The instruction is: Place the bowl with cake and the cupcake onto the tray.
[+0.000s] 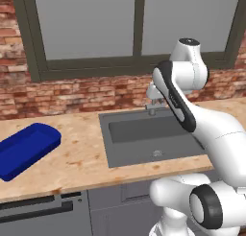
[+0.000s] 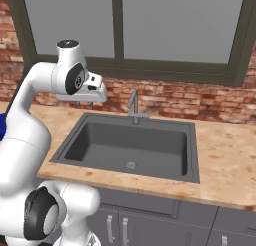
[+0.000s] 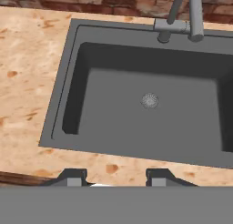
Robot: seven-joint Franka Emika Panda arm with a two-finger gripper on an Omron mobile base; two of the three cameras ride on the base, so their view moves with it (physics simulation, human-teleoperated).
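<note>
End effector [image 3: 116, 176] over sink [image 3: 150, 109] near edge, fingers apart, nothing between them. Tray [image 1: 25, 149] on table [image 1: 77, 153], well left of sink. Faucet [image 2: 134, 106] behind sink.

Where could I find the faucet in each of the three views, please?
Left base view: faucet right of centre, behind the sink, partly hidden by the arm.
Right base view: faucet near the middle, at the sink's far rim.
Hand view: faucet in the top right corner.
Shared landmark: the round drain in the sink floor.
</note>
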